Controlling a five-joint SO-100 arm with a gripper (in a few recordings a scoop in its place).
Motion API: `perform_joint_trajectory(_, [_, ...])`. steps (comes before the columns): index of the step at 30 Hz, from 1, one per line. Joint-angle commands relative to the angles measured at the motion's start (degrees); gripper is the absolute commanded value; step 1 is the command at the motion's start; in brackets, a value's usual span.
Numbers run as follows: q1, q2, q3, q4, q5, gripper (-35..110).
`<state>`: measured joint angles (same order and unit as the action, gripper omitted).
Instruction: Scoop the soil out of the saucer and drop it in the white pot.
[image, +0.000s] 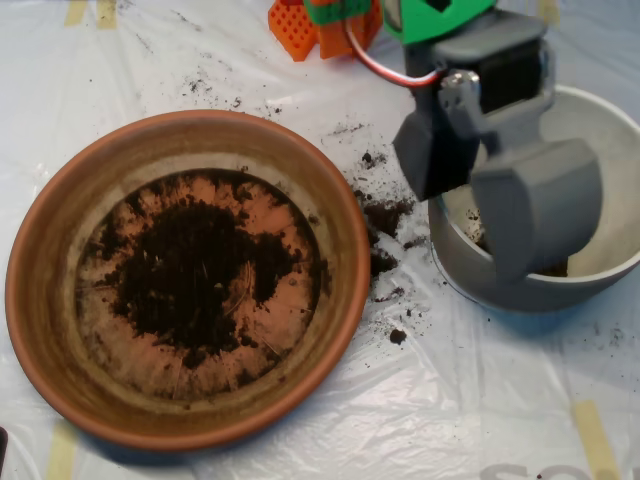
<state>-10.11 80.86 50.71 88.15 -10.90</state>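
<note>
Soil (205, 270) crumbly, dark, heaped in ringed terracotta saucer (60, 200); grey scoop (500, 190) shells spread over smooth white pot (600, 120).

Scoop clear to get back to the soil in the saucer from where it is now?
Probably yes. The scoop hangs over the white pot, and nothing stands between it and the soil lying uncovered in the saucer.

Just one cam here, fixed overhead and looking pretty much straight down at the table (300, 440). It sits close in: the saucer (45, 300) fills most of the left side, the pot (520, 295) gets cut off at the right edge, and the arm comes in from the top.
</note>
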Motion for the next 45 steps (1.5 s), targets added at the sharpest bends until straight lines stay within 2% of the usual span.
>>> perform_joint_trajectory(1, [6.4,8.7,-0.6,-1.4,-0.1,36])
perform_joint_trajectory(13, [20.5,22.2,36.5,-20.0,-0.4,39])
perform_joint_trajectory(21, [25.8,22.0,54.8,-31.9,0.6,43])
perform_joint_trajectory(29, [30.3,15.2,58.0,-36.7,2.0,48])
perform_joint_trajectory(35, [32.7,17.4,63.2,-42.5,0.4,42])
perform_joint_trajectory(45, [33.6,18.5,65.6,-38.0,-0.6,48])
